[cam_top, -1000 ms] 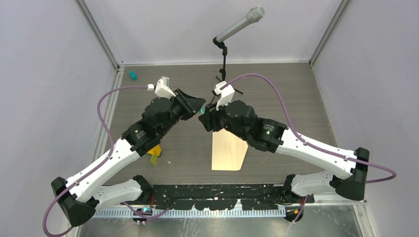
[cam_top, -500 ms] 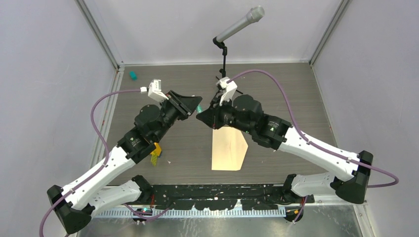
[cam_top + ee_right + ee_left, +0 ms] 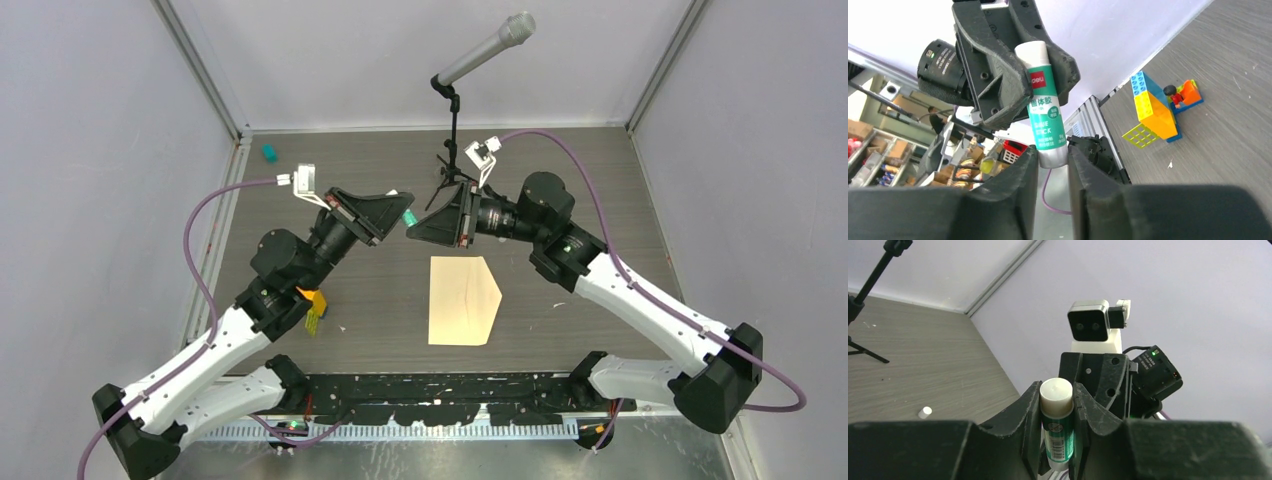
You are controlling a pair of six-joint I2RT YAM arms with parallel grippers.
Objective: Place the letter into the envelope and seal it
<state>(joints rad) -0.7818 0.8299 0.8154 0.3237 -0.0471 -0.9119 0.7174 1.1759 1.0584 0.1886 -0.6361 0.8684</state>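
Note:
The tan envelope [image 3: 463,300] lies flat on the table in front of the arms, with its pointed flap open to the right. No separate paler letter shows. Both grippers meet in the air above the table behind the envelope. My left gripper [image 3: 398,206] [image 3: 1056,392] is shut on a green and white glue stick [image 3: 409,217] [image 3: 1057,440], with the stick's white end at its fingertips. My right gripper [image 3: 413,230] [image 3: 1053,156] has its jaws slightly open at the grey lower end of the same glue stick [image 3: 1045,125].
A microphone on a black stand [image 3: 455,130] is at the back centre. A yellow and orange brick model [image 3: 313,308] [image 3: 1158,110] sits left of the envelope. A small teal object [image 3: 268,152] lies at the back left. A small white bit [image 3: 924,412] lies on the table.
Both arms have risen and their wrists have turned. The right arm has moved off the envelope, which now shows whole. The grippers stay close together at the glue stick.

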